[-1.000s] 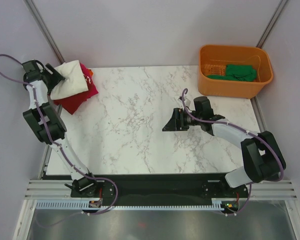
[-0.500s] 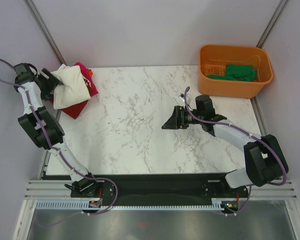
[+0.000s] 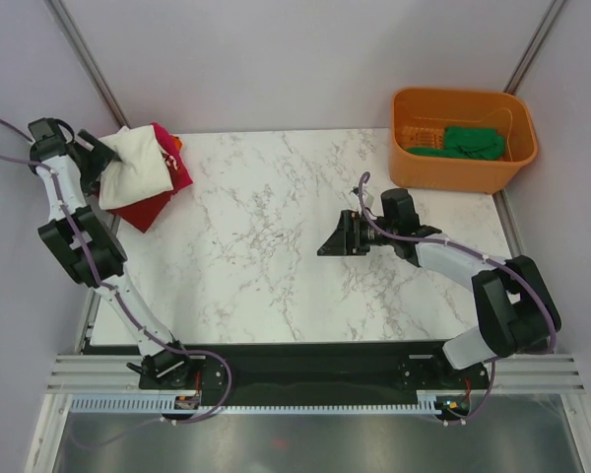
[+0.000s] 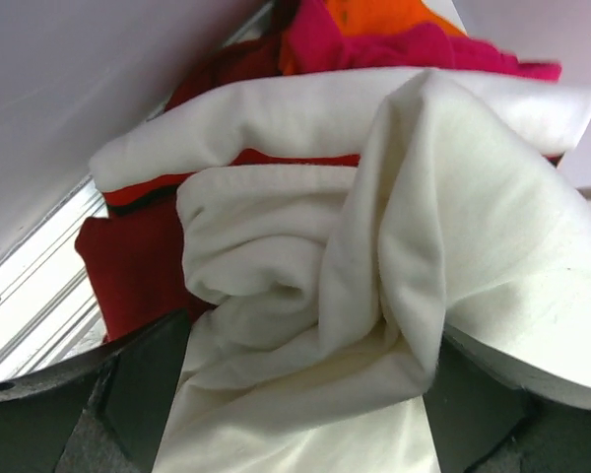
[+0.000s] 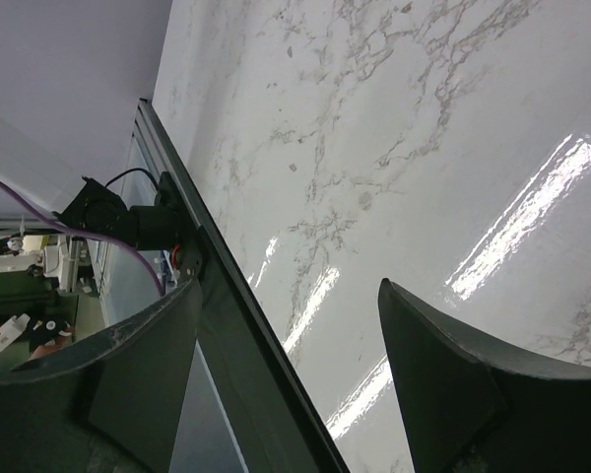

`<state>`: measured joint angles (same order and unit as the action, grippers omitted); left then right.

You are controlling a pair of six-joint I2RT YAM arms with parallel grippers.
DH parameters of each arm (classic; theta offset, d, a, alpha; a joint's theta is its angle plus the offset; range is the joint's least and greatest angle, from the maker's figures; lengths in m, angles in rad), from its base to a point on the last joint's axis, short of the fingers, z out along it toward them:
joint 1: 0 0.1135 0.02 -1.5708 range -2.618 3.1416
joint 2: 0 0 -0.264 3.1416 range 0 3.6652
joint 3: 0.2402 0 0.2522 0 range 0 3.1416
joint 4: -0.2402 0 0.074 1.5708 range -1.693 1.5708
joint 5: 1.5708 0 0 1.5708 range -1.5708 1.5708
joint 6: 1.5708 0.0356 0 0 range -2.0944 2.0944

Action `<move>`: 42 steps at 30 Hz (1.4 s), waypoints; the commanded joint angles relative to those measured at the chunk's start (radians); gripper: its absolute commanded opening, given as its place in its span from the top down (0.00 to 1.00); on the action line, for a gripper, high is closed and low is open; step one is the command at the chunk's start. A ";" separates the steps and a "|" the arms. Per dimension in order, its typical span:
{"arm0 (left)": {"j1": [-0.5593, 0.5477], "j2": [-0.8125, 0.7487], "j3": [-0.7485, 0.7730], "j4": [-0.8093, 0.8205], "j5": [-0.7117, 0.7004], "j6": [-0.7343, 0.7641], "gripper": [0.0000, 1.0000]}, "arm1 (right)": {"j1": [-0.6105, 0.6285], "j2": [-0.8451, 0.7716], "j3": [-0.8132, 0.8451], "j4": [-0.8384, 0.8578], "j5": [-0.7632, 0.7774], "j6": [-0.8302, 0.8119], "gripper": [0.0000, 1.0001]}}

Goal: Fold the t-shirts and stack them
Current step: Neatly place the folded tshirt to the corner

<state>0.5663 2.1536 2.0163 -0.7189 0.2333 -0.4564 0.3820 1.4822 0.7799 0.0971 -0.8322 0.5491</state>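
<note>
- A cream-white t-shirt [image 3: 138, 166] lies bunched and loosely rolled, not flat, on top of a dark red t-shirt [image 3: 143, 209] and a magenta-pink t-shirt [image 3: 174, 166] at the far left corner of the table [image 3: 276, 217].
- The left wrist view shows the cream-white t-shirt [image 4: 374, 296] as a thick twist of folds. Left this way, it is likely to slump or unroll, and anything laid on it would sit crooked.
- The dark red t-shirt [image 4: 128, 266] pokes out beneath, close to the table's left edge. A sideways nudge could push it over that edge.
- The left gripper [image 3: 91, 154] is at the pile, its jaws spread wide with cream cloth lying between them, not pinched. If a fold catches on a finger as the arm backs away, it could drag the shirt off the others.
- The left gripper [image 4: 305, 394] also sits tight against the side wall, so there is little room to retreat without brushing the cloth.
- The right gripper [image 3: 330, 241] hovers over bare marble near the table's middle, jaws spread and empty, well apart from every shirt.
- A green t-shirt [image 3: 476, 142] lies crumpled in the orange tub [image 3: 453, 175] at the far right. Grabbing it by one layer risks snagging the tub wall or tipping the tub.
</note>
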 commanded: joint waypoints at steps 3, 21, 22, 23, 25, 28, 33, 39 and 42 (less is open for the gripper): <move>0.047 0.228 0.218 0.073 -0.120 -0.243 0.00 | -0.005 0.050 0.033 -0.002 0.011 -0.040 0.19; -0.057 0.338 0.354 0.145 -0.230 -0.257 0.00 | -0.003 0.024 0.051 -0.094 0.053 -0.101 0.19; -0.054 0.316 0.328 0.147 -0.230 -0.258 0.00 | -0.005 0.014 0.051 -0.094 0.048 -0.100 0.19; -0.045 0.298 0.306 0.145 -0.229 -0.257 0.00 | -0.003 0.007 0.050 -0.094 0.047 -0.097 0.19; -0.034 0.235 0.234 0.147 -0.209 -0.263 0.00 | -0.002 -0.009 0.050 -0.094 0.045 -0.092 0.19; -0.028 0.160 0.159 0.157 -0.190 -0.245 0.00 | 0.000 -0.028 0.050 -0.094 0.041 -0.086 0.19; -0.026 0.042 0.067 0.229 -0.195 -0.228 0.00 | 0.006 -0.048 0.045 -0.086 0.035 -0.080 0.19; -0.028 -0.017 0.073 0.273 -0.232 -0.228 0.00 | 0.006 -0.050 0.033 -0.057 0.025 -0.067 0.19; -0.028 -0.031 0.070 0.262 -0.320 -0.202 0.00 | 0.008 -0.051 0.033 -0.054 0.022 -0.066 0.19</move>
<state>0.4515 2.2292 2.0674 -0.5194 0.0845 -0.6518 0.3843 1.4605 0.8047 -0.0013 -0.7883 0.4820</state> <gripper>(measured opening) 0.994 0.809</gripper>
